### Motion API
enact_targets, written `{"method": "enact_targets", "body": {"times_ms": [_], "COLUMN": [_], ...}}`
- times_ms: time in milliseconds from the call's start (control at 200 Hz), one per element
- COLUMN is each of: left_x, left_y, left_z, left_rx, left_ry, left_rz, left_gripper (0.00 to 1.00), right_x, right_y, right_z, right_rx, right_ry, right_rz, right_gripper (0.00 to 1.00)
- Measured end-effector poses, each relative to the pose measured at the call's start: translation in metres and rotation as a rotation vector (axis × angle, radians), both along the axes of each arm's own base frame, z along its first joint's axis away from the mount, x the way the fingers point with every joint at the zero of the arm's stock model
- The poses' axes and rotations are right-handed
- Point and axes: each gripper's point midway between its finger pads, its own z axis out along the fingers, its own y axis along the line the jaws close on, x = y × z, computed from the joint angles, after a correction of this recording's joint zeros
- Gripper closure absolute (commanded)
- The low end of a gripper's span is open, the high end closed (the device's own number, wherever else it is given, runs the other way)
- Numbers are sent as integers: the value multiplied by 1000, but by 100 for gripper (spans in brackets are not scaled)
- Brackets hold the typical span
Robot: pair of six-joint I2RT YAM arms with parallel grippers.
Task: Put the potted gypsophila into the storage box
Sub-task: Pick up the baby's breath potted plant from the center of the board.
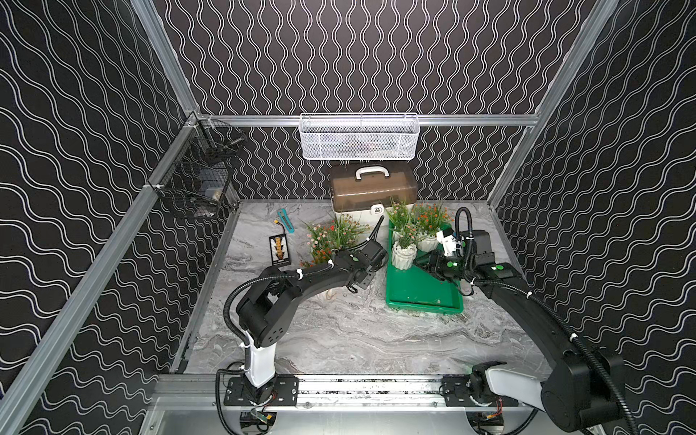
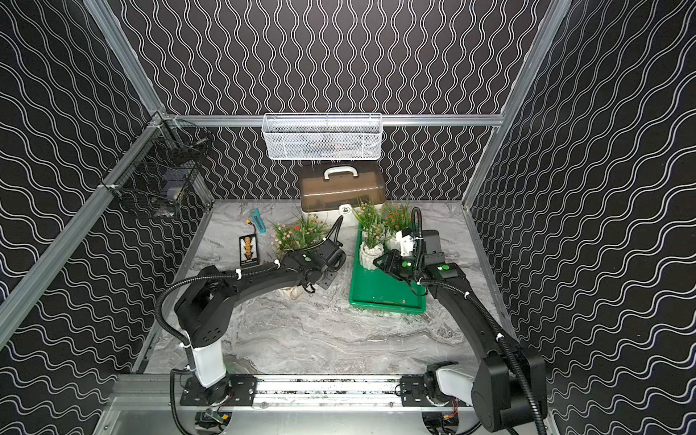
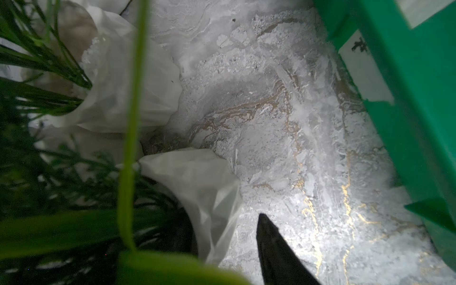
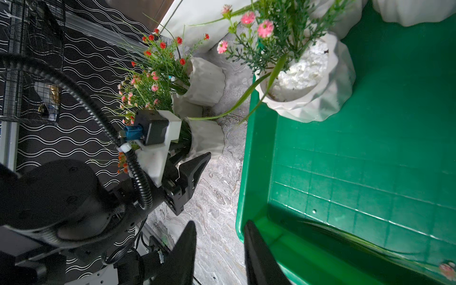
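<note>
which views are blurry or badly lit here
Left wrist view: leaves against the lens dark and blurred, tabletop glaring; right wrist view: potted gypsophila in the storage box sharp, right claw soft; both top views: evenly lit.

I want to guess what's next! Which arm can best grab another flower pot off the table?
Left. The left pincer sits at a pot on the table, outside the storage box; the right pincer hangs empty by the box's rim.

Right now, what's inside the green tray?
Three potted gypsophila stand at the far end of the storage box. The right arm hides part of its floor in both top views.
</note>
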Motion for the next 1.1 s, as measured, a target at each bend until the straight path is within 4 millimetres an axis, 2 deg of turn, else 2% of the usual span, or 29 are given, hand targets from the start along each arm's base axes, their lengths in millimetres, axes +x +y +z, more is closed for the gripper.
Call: {"method": "enact_targets", "body": {"times_ms": [626, 1096], "left_x": [6, 7], "left_y": [5, -2], "left_z": [-6, -5], "left_rx": [38, 3], "left_ry": [-5, -2], "left_rz": [3, -9], "left_gripper": [70, 84], "right_x": [1, 1], "right_y": [0, -1], "right_z": [-2, -2], "right_rx": [-3, -8], "right_ry": [3, 1], "right_rz": [1, 0], "right_gripper": [67, 68]}}
